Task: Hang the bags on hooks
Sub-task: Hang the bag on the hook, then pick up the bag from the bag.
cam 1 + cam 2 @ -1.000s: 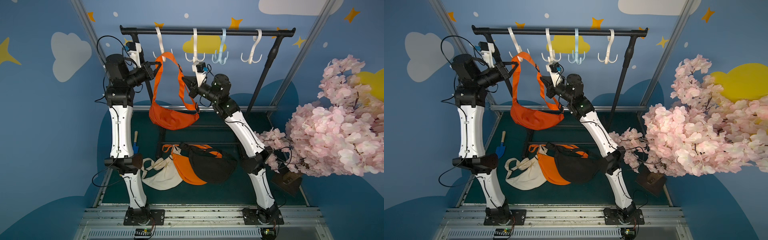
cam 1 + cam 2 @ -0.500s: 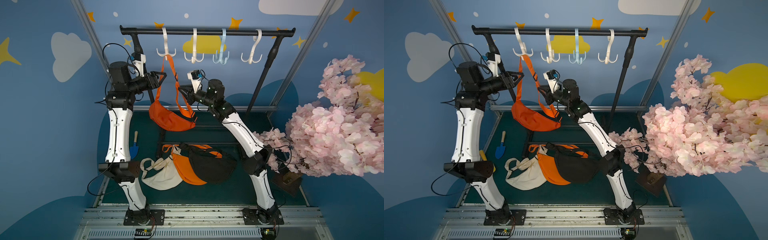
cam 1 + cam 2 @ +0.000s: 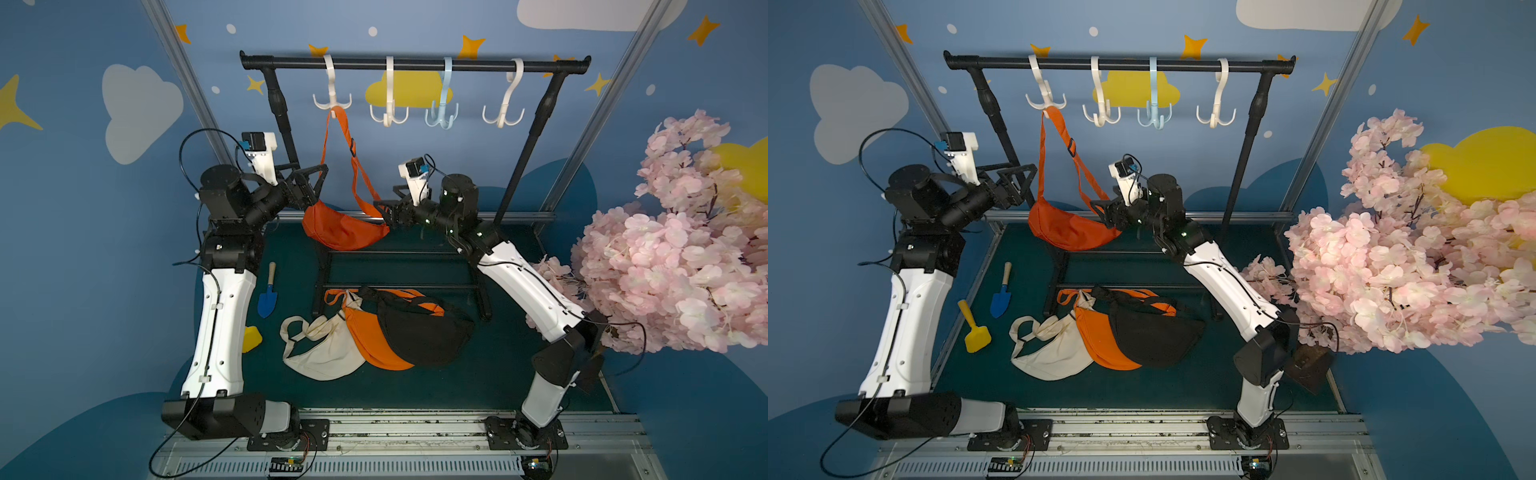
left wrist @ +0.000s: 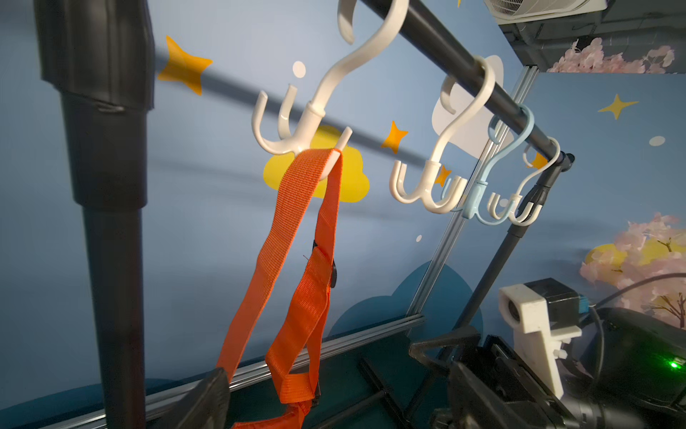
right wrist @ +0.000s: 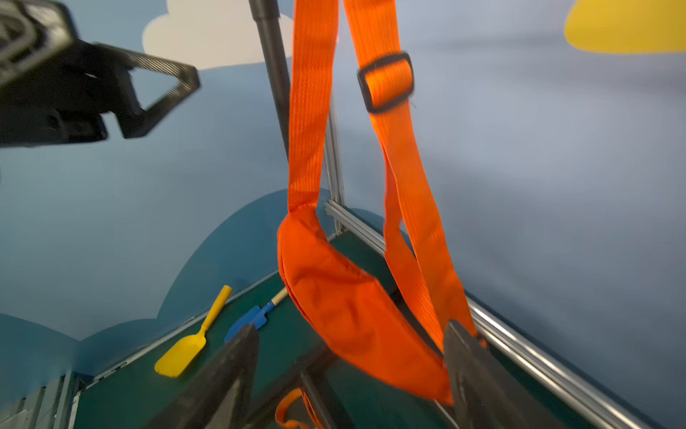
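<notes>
Though both arms hover close by, the orange bag [image 3: 343, 226] already hangs on its own, its strap [image 4: 297, 237] looped over a prong of the white hook [image 3: 332, 97] at the left end of the black rail [image 3: 415, 64]. From the left wrist view the webbing sits well down in the prong's curve and looks under load, so I'd call the hanging itself done.

The left pincer [image 3: 318, 183] is spread wide, just beside the strap and clear of it, with nothing between its fingers. The right pincer [image 3: 384, 199] is spread too, right at the bag's end. Whether a finger brushes the fabric I cannot tell, but it is not pinching it.

What seems left is small: draw both arms away without snagging the strap. Three more bags, cream [image 3: 320, 353], orange [image 3: 374, 345] and black [image 3: 419, 332], lie heaped on the bench [image 3: 478, 374] below, none of them on a hook.
</notes>
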Motion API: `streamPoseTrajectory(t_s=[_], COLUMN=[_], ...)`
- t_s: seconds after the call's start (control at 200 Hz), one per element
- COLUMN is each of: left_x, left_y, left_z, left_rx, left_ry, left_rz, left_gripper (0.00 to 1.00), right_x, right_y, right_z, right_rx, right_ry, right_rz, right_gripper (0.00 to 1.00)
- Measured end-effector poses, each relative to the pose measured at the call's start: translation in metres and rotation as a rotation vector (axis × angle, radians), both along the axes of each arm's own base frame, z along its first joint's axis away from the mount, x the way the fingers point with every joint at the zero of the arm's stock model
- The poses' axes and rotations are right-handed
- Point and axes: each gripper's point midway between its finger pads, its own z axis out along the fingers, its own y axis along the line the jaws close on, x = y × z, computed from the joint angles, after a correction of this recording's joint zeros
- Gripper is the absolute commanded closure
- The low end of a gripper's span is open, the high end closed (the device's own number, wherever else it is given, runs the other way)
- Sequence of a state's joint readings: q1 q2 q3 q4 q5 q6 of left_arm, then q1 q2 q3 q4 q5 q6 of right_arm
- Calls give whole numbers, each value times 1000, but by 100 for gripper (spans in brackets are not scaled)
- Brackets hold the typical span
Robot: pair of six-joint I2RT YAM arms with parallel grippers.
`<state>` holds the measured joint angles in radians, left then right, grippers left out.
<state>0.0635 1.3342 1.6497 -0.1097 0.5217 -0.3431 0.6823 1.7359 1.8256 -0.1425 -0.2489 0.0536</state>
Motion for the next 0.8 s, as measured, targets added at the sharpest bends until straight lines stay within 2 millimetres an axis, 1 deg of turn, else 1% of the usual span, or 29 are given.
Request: streamPoseTrajectory(t_s=[0.045, 0.065, 0.085, 0.18, 0.275, 0.32, 0.365, 0.411, 0.476, 0.566, 0.631, 0.701, 0.801], left_x=[-10, -14, -19, -44, -64, -70, -76, -81, -86, -90, -93, -95, -95], left_y=[3, 4, 5, 11, 17, 19, 20, 21, 23, 25, 26, 25, 24], left_z=[-7, -11, -14, -38, -61, -73, -86, -101, -126, -157, -174, -184, -185], left_rx=[0, 0, -4, -18, -38, -46, -58, -65, -76, -89, -96, -100, -101], left_ry=[-7, -8, -14, -20, -5, 5, 22, 41, 83, 150, 188, 216, 222], left_rz=[21, 31, 42, 91, 132, 148, 158, 168, 183, 199, 202, 202, 195], left_gripper=[6, 6, 5, 4, 4, 4, 4, 4, 4, 4, 3, 3, 3], right_x=[-6, -10, -13, -28, -46, -52, -57, -62, -64, -59, -53, -49, -45], right_y=[-10, -14, -18, -39, -61, -72, -82, -92, -104, -120, -129, -137, -146], right_z=[-22, -36, -46, -113, -181, -209, -232, -251, -268, -286, -300, -318, -341], right_rx=[-39, -61, -77, -180, -294, -349, -399, -445, -488, -531, -558, -589, -628], right_ry=[39, 64, 81, 200, 320, 373, 415, 451, 487, 520, 546, 578, 618], right_rz=[-21, -31, -35, -83, -125, -148, -173, -198, -231, -284, -315, -339, -358], right_gripper=[23, 24, 24, 26, 30, 33, 35, 37, 38, 39, 40, 42, 46])
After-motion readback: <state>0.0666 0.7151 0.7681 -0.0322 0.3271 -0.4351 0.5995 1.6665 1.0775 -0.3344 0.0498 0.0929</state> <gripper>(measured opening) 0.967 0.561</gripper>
